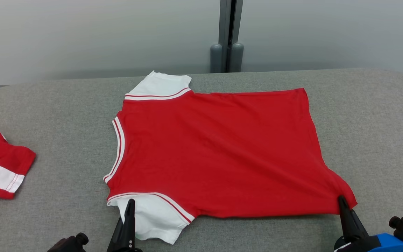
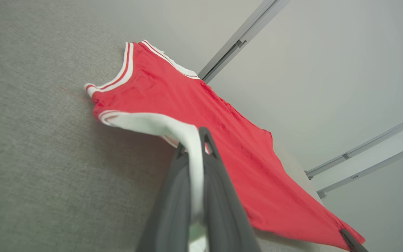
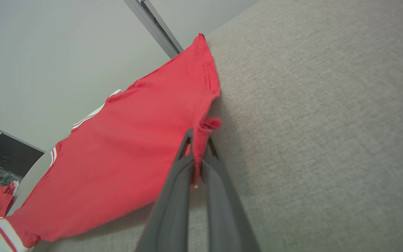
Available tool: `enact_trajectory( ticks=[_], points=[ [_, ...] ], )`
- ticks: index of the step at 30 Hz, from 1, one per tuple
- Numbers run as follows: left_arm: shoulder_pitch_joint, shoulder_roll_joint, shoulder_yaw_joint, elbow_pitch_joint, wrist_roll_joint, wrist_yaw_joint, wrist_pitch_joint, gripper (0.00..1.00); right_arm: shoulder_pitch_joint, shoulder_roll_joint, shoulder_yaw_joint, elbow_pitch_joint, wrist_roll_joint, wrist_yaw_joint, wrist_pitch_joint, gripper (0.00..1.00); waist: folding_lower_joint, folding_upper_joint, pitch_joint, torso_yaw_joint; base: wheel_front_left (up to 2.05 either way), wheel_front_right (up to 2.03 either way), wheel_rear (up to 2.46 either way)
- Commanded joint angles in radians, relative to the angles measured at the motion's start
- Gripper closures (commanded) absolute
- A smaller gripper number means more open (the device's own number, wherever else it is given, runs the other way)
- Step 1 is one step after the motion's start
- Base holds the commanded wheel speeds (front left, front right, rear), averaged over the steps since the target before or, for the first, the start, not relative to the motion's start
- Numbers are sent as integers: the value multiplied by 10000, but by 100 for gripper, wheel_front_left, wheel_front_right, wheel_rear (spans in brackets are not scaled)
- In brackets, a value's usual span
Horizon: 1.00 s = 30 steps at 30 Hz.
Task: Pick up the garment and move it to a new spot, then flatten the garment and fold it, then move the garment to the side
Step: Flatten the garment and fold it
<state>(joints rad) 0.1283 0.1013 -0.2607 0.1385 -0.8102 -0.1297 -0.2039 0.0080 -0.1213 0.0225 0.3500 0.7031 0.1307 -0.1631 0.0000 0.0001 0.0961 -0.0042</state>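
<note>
Red garment [image 1: 219,150] is spread out, its near edge held up off the grey padded table [image 1: 362,115], both near corners pinched.
Head: left gripper [image 1: 130,203] clamped on white sleeve [image 1: 152,213], right gripper [image 1: 341,199] clamped on hem corner [image 1: 350,203]; garment spreads beyond both, pale wall [image 1: 82,35] and grey post [image 1: 227,35] behind. Left wrist: sleeve between jaws, table to their left. Right wrist: hem between jaws, table to their right, dark monitor [image 3: 9,157] far left.
</note>
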Motion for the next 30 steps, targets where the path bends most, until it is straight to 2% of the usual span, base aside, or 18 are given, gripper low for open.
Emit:
enact_trajectory(
  ticks=[1, 16, 30],
  points=[
    [-223, 94, -10, -47, -55, -4, 39, 100, -142, 17, -78, -33, -37, 1, 50, 100, 0, -1, 18, -10, 0, 0, 0],
    [-1527, 465, -329, 92, -1130, -9, 249, 100, -1254, 160, 55, 110, -67, 1, 586, 100, 0, -1, 354, -163, 0, 0, 0],
    [-3753, 814, -634, 1958, -1999, -10, 569, 100, -3147, 94, -214, 1746, -254, 1, 1149, 100, 0, -1, 742, -135, 0, 0, 0]
  ],
)
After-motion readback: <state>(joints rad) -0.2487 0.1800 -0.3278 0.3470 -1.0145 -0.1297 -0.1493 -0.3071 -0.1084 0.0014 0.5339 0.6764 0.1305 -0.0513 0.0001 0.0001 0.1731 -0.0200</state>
